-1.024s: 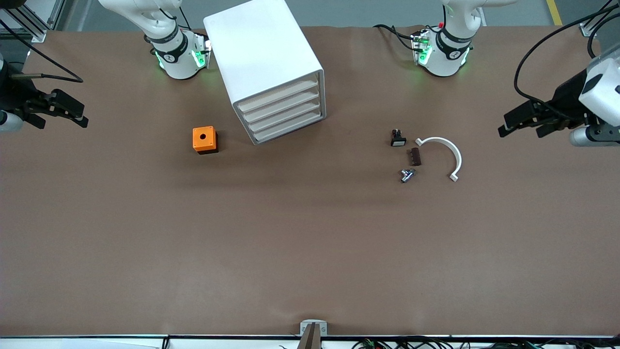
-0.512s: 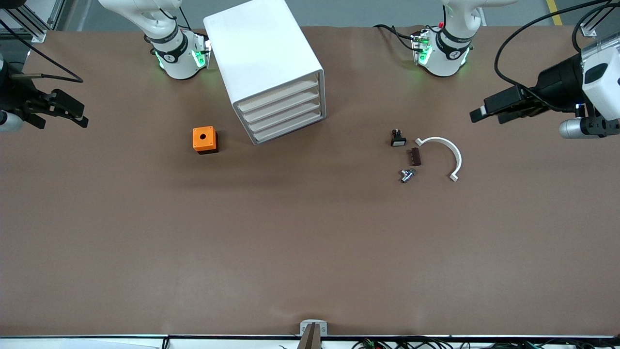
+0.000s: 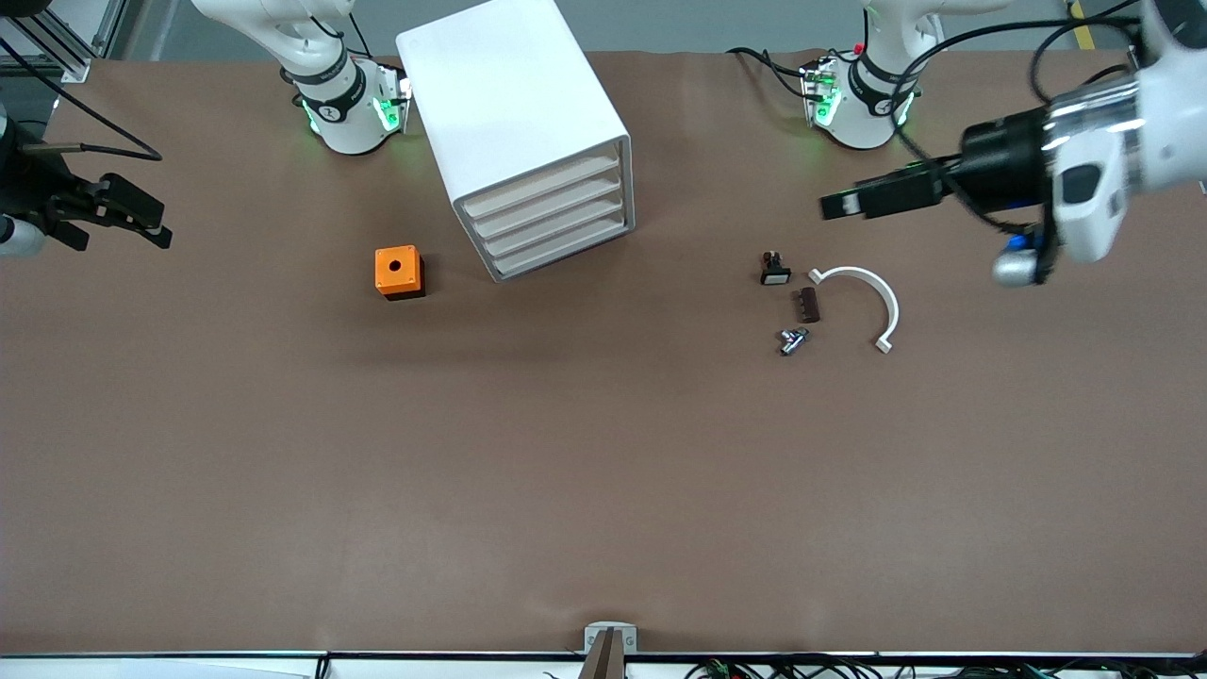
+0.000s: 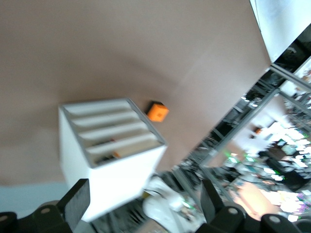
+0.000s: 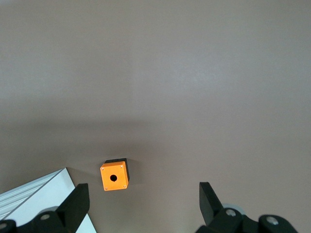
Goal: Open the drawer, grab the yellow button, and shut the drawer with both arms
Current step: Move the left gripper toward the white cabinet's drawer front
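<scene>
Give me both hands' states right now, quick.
Left hand: open, holding nothing, over the table between the drawer cabinet and its base.
Right hand: open, holding nothing, waiting at the table's edge.

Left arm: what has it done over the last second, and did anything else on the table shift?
The left gripper has swung in from its end of the table toward the drawer cabinet, jaws open and empty, now up in the air above the table beside the small parts. It has taken hold of nothing. The right gripper waits at its own end, open. The cabinet's drawers are shut; the orange box and white curved piece have not moved.
</scene>
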You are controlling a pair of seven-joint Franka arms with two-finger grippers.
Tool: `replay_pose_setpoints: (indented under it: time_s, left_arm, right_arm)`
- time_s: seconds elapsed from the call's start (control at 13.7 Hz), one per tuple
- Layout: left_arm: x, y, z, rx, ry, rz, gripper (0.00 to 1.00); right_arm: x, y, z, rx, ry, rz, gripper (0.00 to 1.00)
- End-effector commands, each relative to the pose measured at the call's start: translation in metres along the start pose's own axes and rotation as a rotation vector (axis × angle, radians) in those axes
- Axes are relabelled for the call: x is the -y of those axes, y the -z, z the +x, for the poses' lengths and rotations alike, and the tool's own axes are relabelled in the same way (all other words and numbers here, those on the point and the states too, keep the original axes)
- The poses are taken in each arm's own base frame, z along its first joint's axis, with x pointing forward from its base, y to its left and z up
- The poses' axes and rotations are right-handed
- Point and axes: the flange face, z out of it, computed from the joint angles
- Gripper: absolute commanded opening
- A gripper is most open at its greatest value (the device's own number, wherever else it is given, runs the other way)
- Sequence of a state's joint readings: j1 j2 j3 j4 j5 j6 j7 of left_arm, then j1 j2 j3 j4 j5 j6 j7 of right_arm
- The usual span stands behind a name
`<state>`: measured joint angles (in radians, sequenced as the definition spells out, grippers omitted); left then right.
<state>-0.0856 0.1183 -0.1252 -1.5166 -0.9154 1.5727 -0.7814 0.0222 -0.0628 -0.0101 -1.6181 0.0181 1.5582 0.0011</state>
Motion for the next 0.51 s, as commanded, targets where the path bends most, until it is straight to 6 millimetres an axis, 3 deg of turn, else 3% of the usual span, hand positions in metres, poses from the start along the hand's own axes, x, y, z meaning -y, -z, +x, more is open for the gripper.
replay_pose_setpoints:
  time_s: [0.0,0.22,0.44]
  left_arm:
    - [-0.028,-0.041,0.015,0.102,0.172,-0.068,1.0]
    - [-0.048,-0.087,0.032,0.179,0.352,-0.042,1.0]
    - [-0.049,-0.144,0.043,0.205,0.474,0.023,1.0]
  right_arm:
    - [0.006,0.004,-0.008,-0.011,-0.003,-0.018,1.0]
    - [0.006,0.004,-0.008,-0.011,-0.003,-0.018,1.0]
    - [0.005,0.004,-0.007,-0.013,-0.005,-0.018,1.0]
